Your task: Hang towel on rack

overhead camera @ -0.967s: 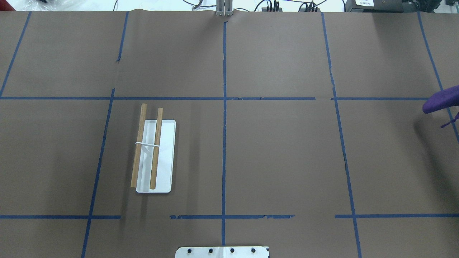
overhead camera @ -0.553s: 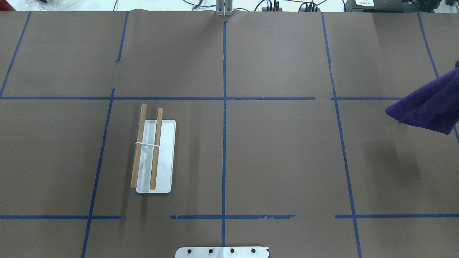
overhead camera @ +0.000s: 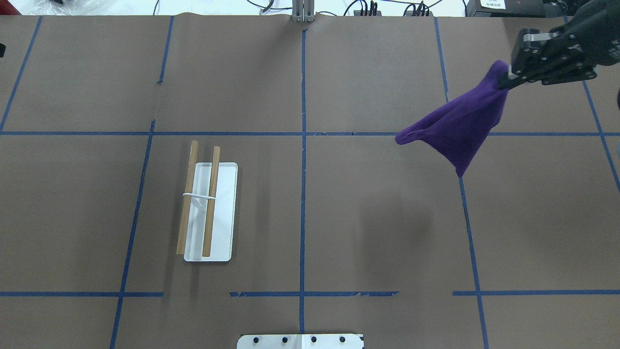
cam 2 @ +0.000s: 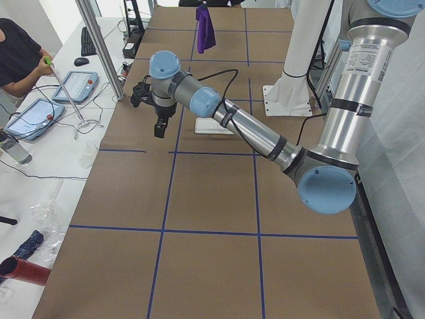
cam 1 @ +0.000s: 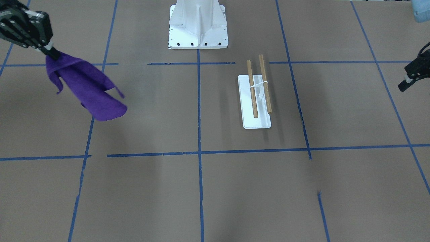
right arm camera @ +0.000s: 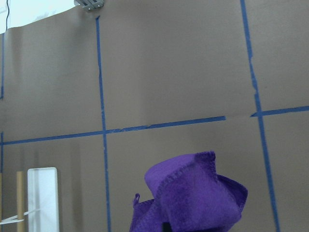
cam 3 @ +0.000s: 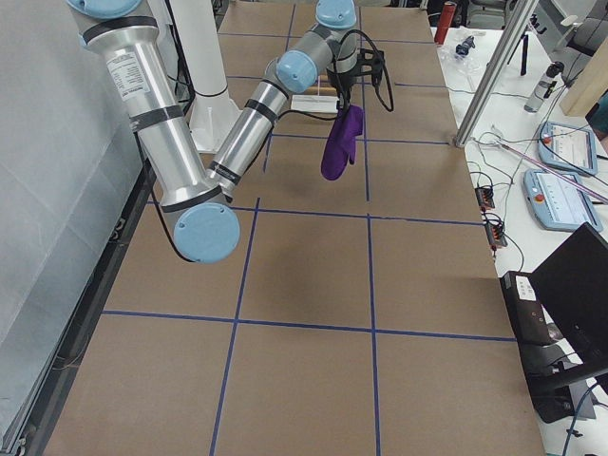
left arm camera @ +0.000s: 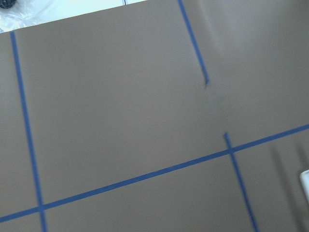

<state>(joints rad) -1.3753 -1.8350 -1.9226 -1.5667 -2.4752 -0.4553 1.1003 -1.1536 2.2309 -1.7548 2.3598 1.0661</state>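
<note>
The right hand (overhead camera: 506, 80) was pinching the purple towel (overhead camera: 460, 126) by one top edge. The towel hung down from that hand in the air and did not touch the table (overhead camera: 368, 232). It was bunched up, not spread flat.

The rack (overhead camera: 224, 218) stood on the table, well apart from the towel. Seen from the robot, the towel was far off to the right of the rack and a bit farther away from the robot than the rack. Nothing was on the rack yet.

The two wooden bars (overhead camera: 186, 203) of the rack lay side by side. They ran long-ways, from the end near the robot to the end far from it. So the towel would likely need to come across from the right side of the rack and go over the bars, crossing them.

The left hand (cam 1: 404, 85) was out on the left side of the rack, up off the table. It looked a bit nearer to the rack than the right hand was. I could not tell if its fingers were spread or pressed together, and I saw nothing in it.

The carrying was only part done, I think. The right hand had a long way to go to reach the rack.
</note>
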